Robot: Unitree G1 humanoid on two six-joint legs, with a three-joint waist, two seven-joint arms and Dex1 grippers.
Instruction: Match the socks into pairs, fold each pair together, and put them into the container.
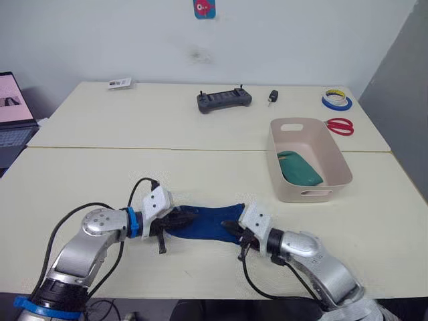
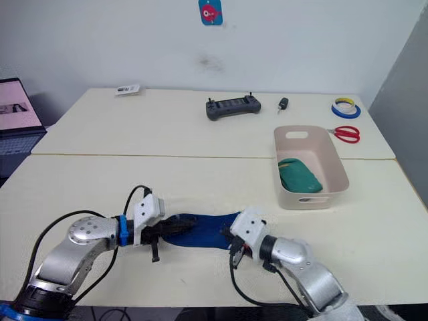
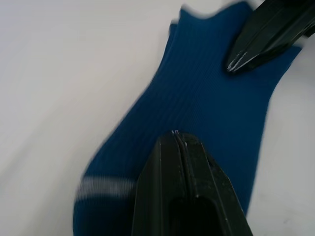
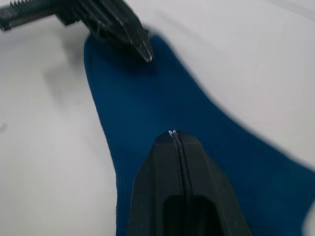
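The pale cream worktop (image 1: 100, 180) lies open between the two hands and the pale beige-pink rectangular plastic tub (image 1: 338, 160), and equally wide to the robot's left, so nothing bars a path along its middle. The tub's raised walls stand on the right side, with a folded green sock bundle (image 1: 299, 168) taking up part of its floor. Along the far edge sit a dark grey handheld controller (image 1: 224, 100), a small black key fob (image 1: 273, 97), red-handled scissors (image 1: 341, 126) and tape rolls (image 1: 336, 99), well apart from the near working area.
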